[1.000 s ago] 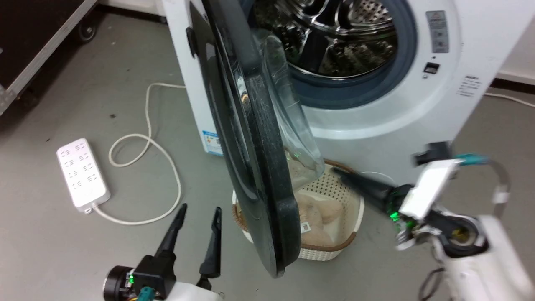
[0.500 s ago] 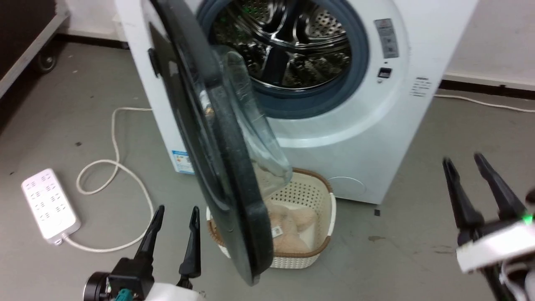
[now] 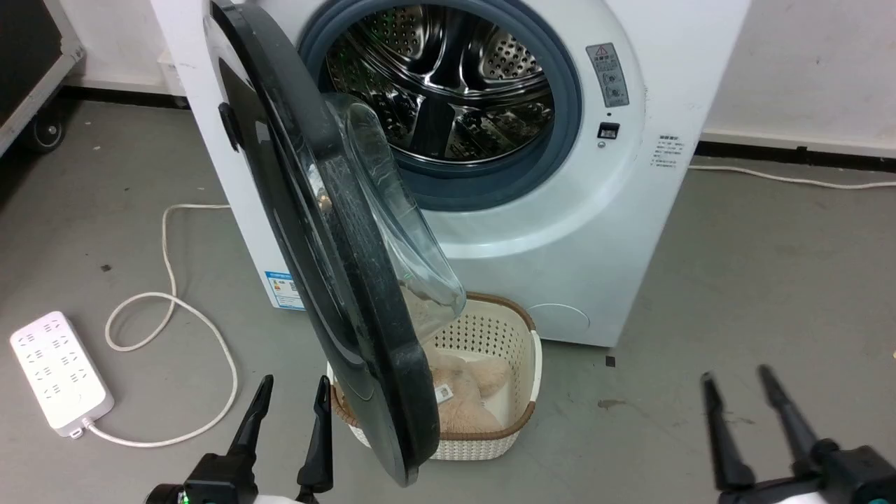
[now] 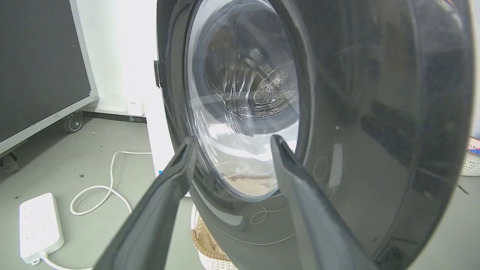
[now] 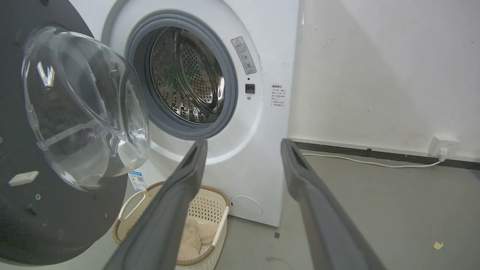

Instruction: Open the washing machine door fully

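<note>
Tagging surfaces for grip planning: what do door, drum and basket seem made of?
Door: glossy black plastic, probably; it mirrors the room, around a clear glass-like bowl. Drum: shiny perforated steel, by its reflections. Basket: cream perforated plastic, brown woven-looking rim.

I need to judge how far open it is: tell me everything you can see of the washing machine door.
The washing machine door is a large round glossy black disc with a clear glass bowl bulging from its inner face. It stands open, roughly square to the washing machine, hung by a hinge at the mouth's left, overhanging a basket. Nothing grips it.
</note>
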Controlling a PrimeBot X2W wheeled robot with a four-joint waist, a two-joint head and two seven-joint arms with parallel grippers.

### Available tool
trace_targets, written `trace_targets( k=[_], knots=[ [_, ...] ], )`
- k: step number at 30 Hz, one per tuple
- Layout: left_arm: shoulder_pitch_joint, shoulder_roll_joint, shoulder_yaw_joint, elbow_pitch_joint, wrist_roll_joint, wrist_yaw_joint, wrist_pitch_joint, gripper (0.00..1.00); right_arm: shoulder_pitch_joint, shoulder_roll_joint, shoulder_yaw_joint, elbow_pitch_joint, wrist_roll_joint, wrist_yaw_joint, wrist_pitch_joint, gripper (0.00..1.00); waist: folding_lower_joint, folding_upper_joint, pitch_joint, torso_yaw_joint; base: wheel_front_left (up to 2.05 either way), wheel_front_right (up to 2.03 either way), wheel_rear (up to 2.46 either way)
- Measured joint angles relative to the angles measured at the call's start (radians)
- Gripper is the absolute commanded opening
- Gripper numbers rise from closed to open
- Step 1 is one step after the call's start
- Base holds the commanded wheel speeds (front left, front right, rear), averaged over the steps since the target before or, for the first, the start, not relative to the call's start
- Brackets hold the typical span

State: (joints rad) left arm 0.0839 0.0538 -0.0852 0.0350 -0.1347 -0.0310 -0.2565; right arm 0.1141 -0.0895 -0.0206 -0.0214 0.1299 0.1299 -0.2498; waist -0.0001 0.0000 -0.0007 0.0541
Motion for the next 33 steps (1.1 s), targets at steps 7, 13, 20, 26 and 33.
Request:
trace_targets(
  k=[7, 13, 20, 26, 33],
  knots=[
    [0.0, -0.001, -0.001, -0.002, 0.0, 0.002, 0.0, 1.0, 0.002, 0.028, 0.009, 0.009, -0.007, 0.0, -0.004, 1.0, 0.0001, 0.0, 0.002, -0.011, 0.0, 0.0, 0.0],
    [0.0, -0.002, -0.005, -0.003, 0.0, 0.002, 0.0, 0.0, 0.0, 0.03, 0.009, 0.008, -0.007, 0.0, -0.007, 1.0, 0.0001, 0.0, 0.003, -0.014, 0.0, 0.0, 0.0],
    [-0.001, -0.003, 0.004, -0.029, -0.017, 0.008, 0.0, 0.0, -0.001, 0.032, 0.005, 0.004, -0.005, 0.0, -0.007, 1.0, 0.0001, 0.0001, 0.0, -0.011, 0.0, 0.0, 0.0],
    [-0.044, -0.004, 0.072, -0.163, -0.071, 0.067, -0.001, 0.0, -0.001, 0.033, 0.0, 0.002, -0.001, 0.0, -0.007, 1.0, 0.0001, 0.0, -0.007, -0.008, 0.0, 0.0, 0.0],
    [-0.15, -0.004, 0.053, -0.354, -0.087, 0.109, 0.006, 0.0, -0.001, 0.034, -0.01, 0.003, 0.018, 0.0, -0.007, 1.0, 0.0001, 0.0001, -0.019, -0.013, 0.0, 0.0, 0.0]
  ],
)
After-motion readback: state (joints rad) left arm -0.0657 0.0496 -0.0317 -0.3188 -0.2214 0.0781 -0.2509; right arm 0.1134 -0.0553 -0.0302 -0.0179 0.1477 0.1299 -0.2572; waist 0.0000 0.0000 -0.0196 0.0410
